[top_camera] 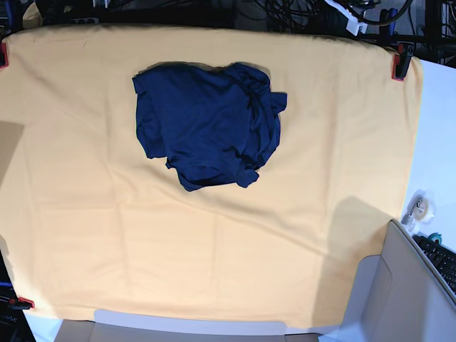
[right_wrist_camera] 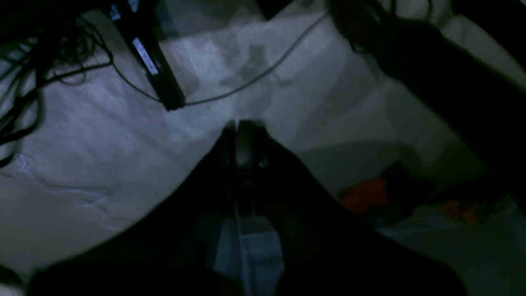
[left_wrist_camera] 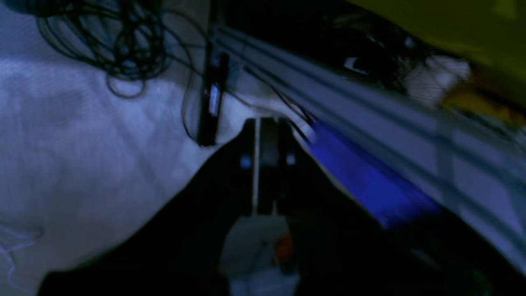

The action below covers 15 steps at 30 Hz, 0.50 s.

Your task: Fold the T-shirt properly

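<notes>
The T-shirt (top_camera: 206, 128) is a dark navy heap, crumpled and bunched, on the big yellow-orange cloth (top_camera: 320, 142), above the middle of the table in the base view. Only bits of both arms show at the top edge of the base view. The left gripper (left_wrist_camera: 263, 135) appears in the left wrist view with its dark fingers pressed together and nothing between them. The right gripper (right_wrist_camera: 242, 135) appears in the right wrist view, also with its fingers together and empty. Both wrist views are dim and blurred and look off the table at a pale surface. The shirt is in neither wrist view.
Red clamps (top_camera: 397, 65) hold the cloth at the table's corners. A cardboard box (top_camera: 399, 299) stands at the lower right, with a tape roll (top_camera: 419, 206) and a keyboard (top_camera: 442, 260) beside it. Tangled cables (left_wrist_camera: 119, 45) and a metal rail (left_wrist_camera: 370, 115) lie beyond the left gripper.
</notes>
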Each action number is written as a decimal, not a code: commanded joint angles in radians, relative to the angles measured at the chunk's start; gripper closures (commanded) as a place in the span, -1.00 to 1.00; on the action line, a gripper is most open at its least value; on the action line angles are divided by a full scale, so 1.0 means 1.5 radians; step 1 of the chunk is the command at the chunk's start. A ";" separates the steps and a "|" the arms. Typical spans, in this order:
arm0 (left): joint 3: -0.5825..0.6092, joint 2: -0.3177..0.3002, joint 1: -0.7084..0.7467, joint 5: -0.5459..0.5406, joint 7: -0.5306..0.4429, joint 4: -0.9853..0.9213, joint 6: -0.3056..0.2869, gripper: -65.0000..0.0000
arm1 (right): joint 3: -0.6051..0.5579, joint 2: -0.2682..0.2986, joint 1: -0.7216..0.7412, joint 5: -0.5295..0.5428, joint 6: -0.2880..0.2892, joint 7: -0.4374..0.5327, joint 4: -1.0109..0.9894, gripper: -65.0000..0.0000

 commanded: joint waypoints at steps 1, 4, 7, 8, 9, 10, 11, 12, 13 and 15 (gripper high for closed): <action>0.023 -0.005 -0.025 0.007 -0.055 -0.070 -0.001 0.99 | -0.018 0.015 0.025 -0.009 0.000 0.020 -0.075 1.00; 0.114 -0.005 -0.119 0.071 -0.223 -0.305 -0.001 0.99 | -0.086 0.031 0.126 -0.010 0.000 0.122 -0.307 1.00; 0.186 0.008 -0.175 0.084 -0.363 -0.472 -0.001 0.99 | -0.148 0.034 0.185 -0.011 0.000 0.262 -0.452 1.00; 0.204 0.016 -0.190 0.085 -0.403 -0.510 -0.001 0.99 | -0.162 0.034 0.203 -0.011 0.000 0.302 -0.487 1.00; 0.224 0.023 -0.207 0.086 -0.451 -0.553 -0.001 0.99 | -0.174 0.034 0.219 -0.011 0.000 0.340 -0.528 1.00; 0.249 0.025 -0.223 0.087 -0.500 -0.595 -0.001 0.99 | -0.183 0.030 0.240 -0.011 0.000 0.379 -0.572 1.00; 0.274 0.028 -0.237 0.090 -0.543 -0.630 -0.001 0.99 | -0.190 0.027 0.258 -0.011 0.000 0.409 -0.613 1.00; 0.300 0.028 -0.255 0.090 -0.574 -0.660 0.001 0.99 | -0.195 0.022 0.275 -0.011 0.000 0.432 -0.652 1.00; 0.326 0.028 -0.268 0.090 -0.598 -0.685 0.001 0.99 | -0.200 0.011 0.292 -0.011 0.000 0.453 -0.681 1.00; 0.376 0.031 -0.294 0.090 -0.618 -0.720 0.001 0.99 | -0.211 -0.008 0.323 -0.012 0.000 0.476 -0.729 1.00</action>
